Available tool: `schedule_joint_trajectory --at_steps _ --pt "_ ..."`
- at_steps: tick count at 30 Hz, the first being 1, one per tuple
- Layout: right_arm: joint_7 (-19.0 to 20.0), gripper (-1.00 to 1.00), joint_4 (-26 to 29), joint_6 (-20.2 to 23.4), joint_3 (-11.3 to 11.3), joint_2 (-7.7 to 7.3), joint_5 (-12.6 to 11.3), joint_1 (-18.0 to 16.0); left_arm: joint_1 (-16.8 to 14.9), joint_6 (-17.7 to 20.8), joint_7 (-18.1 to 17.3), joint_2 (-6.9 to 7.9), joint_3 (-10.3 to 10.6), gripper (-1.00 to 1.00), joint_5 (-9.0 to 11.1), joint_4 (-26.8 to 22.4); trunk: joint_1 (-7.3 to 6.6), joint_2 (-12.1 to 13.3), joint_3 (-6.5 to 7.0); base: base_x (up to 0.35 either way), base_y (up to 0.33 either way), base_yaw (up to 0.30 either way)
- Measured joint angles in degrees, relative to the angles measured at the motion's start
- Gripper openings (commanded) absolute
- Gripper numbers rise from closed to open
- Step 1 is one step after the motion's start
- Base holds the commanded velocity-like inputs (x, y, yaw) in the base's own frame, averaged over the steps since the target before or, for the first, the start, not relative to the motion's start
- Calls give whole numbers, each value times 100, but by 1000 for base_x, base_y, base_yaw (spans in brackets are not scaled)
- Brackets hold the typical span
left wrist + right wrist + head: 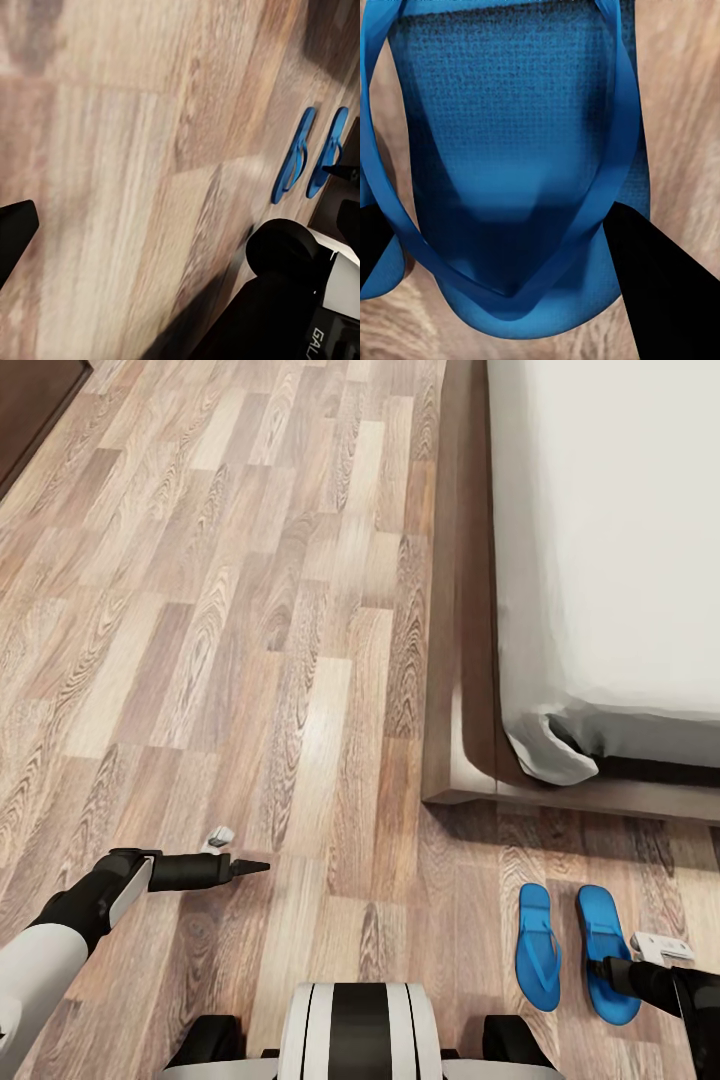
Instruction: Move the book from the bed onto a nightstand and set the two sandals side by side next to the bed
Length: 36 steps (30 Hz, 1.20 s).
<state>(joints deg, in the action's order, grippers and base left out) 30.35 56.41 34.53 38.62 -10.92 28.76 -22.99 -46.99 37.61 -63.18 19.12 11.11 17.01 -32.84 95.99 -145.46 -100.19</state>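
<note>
The two sandals (578,952) lie side by side on the floor (250,660), just off the foot corner of the bed (470,740), toes pointing away from it. My right gripper (612,970) sits low over the right sandal (606,952). In the right wrist view its dark fingers (660,285) straddle the toe end of that sandal, spread apart and not clamped on it. The left gripper (250,867) hangs above bare planks, well apart from the pair; I cannot tell whether it is released or clenched.

What worries me is the thin, flat sole: with so little edge, I judge the fingers could scrape the floor or nudge the sandal and skew it away from its mate. Catching only the strap (615,150) could let it swing or slip.

The soles are bright blue with a fine woven-looking grain and a smooth Y-shaped strap. The floor is matte wood-grain plank, the bed frame dark-brown wood under a plain pale mattress.
</note>
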Motion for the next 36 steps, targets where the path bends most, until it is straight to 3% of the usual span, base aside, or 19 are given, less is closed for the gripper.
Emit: schedule_joint_trajectory --at_steps 5,11,27,30,36 --pt "0 -100 2 0 0 0 0 0 0 0 -2 -3 0 100 0 3 0 0 0 0 0 0" --pt "0 -100 2 -1 0 0 4 0 0 0 0 -3 7 100 -1 1 16 -8 -132 0 0 0" --pt "1 -100 2 0 0 0 -1 0 0 0 -3 -3 8 100 0 0 15 -8 -133 0 0 0" --pt "0 -100 1 -1 0 0 4 0 0 0 0 -3 9 100 -1 2 23 -12 -199 0 0 0" --pt "1 -100 2 0 0 0 -1 0 0 0 -5 -3 8 100 0 3 23 -12 -199 0 0 0"
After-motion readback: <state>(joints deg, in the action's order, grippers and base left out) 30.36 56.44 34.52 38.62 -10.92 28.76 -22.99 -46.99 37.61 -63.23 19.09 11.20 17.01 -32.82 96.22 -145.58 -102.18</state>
